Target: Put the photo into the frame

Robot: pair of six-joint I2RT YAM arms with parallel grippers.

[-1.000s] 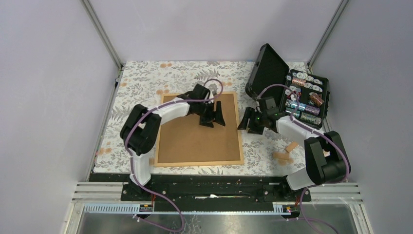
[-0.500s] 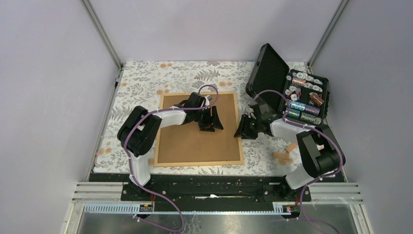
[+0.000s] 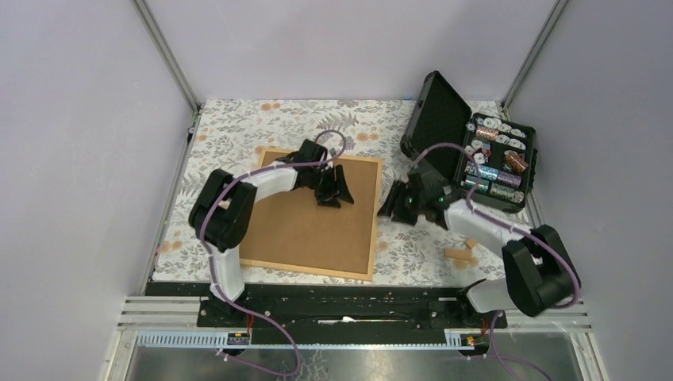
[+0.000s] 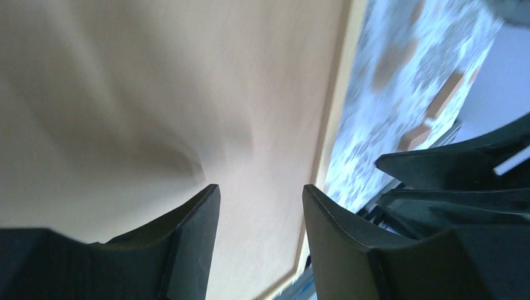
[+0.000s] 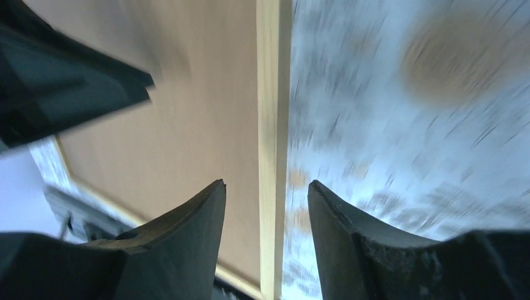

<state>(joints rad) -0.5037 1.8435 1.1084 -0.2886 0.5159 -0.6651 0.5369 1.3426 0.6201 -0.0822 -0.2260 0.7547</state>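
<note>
Frame [image 3: 374, 238] backing-side up at picture centre, photo nowhere in sight.
Right gripper [image 3: 394, 209] half-open, empty, just right of the frame's upper right edge, rail running top to bottom between its jaws; left gripper [image 3: 334, 195] half-open, empty, over the brown backing board [image 3: 301, 230].

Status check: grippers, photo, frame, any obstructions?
Left gripper open over the backing board. Right gripper open over the frame edge. Photo not in view. No obstruction seen.

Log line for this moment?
frame backing up | photo unseen | left gripper jaws open over backing | right gripper jaws open at frame edge
</note>
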